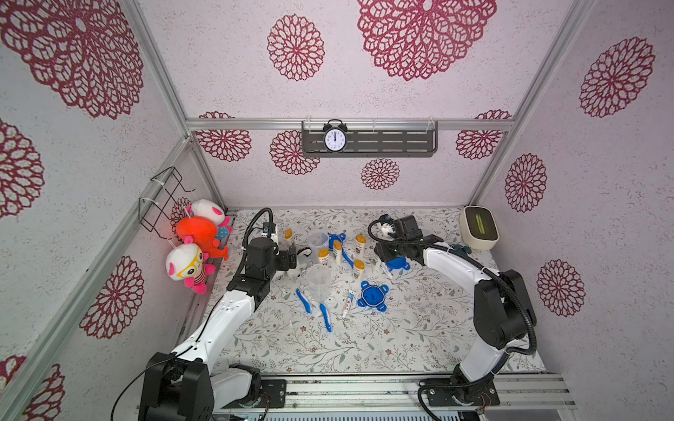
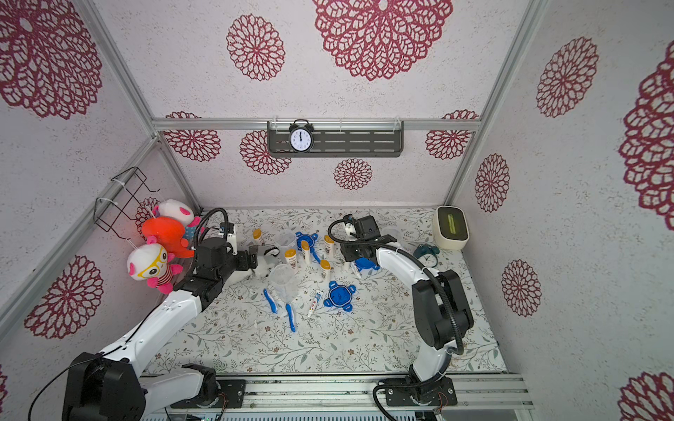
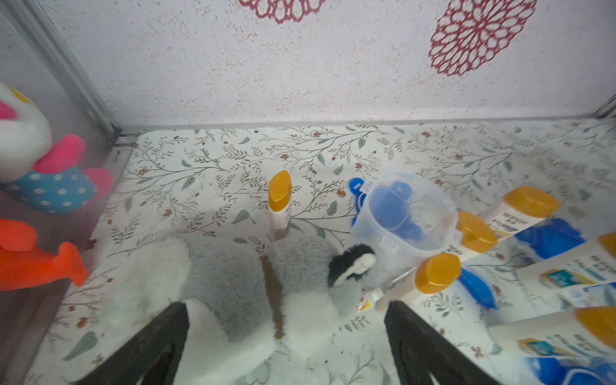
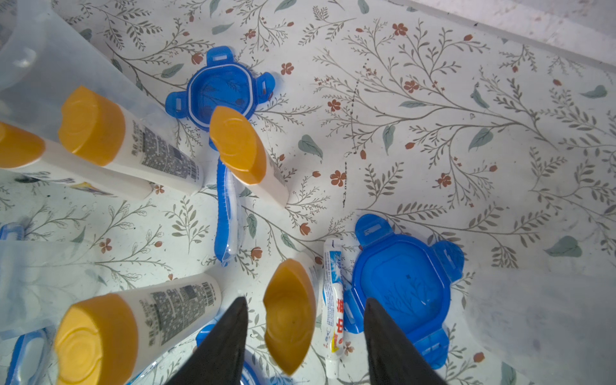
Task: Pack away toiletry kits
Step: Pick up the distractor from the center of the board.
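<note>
At mid-left in a top view, the left pincer [image 1: 298, 260] gapes wide astride a grey plush toy [image 3: 226, 273], kit bottles [image 1: 360, 244], jars [image 1: 319, 280] and lids [image 1: 372, 295] litter the central tabletop [image 1: 401, 339], and the right pincer [image 4: 305, 299] stands part-open around one orange-capped bottle [image 4: 290, 320], ungripped.

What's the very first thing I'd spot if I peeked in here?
Probably the bright plush toys hanging on the left wall, the orange one brightest of all. Next, the white bottles with orange-yellow caps and the blue lids scattered across the middle of the flowery table.
</note>
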